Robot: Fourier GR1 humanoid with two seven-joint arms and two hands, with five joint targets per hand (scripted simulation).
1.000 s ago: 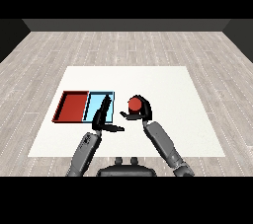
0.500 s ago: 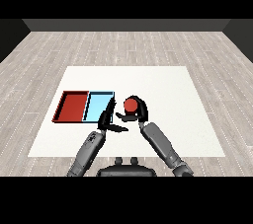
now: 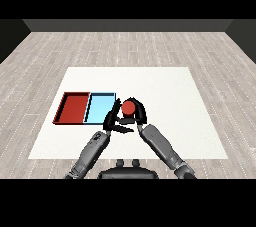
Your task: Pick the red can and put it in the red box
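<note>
The red can (image 3: 128,106) is held above the table near the middle, with my right hand (image 3: 138,114) curled round it. My left hand (image 3: 112,119) is just left of the can, fingers straight and pointing up, thumb reaching toward the right hand. The red tray (image 3: 73,108) lies on the table at the left. Nothing is in it. The can is to the right of both trays, close to the blue tray's right edge.
The light blue tray (image 3: 100,107) lies between the red tray and my hands, touching the red tray's right side. The white table (image 3: 175,101) spreads out to the right and behind the trays.
My right hand has carried the red can leftward, closer to the blue tray. My left hand has shifted right, off the blue tray and next to the can.
</note>
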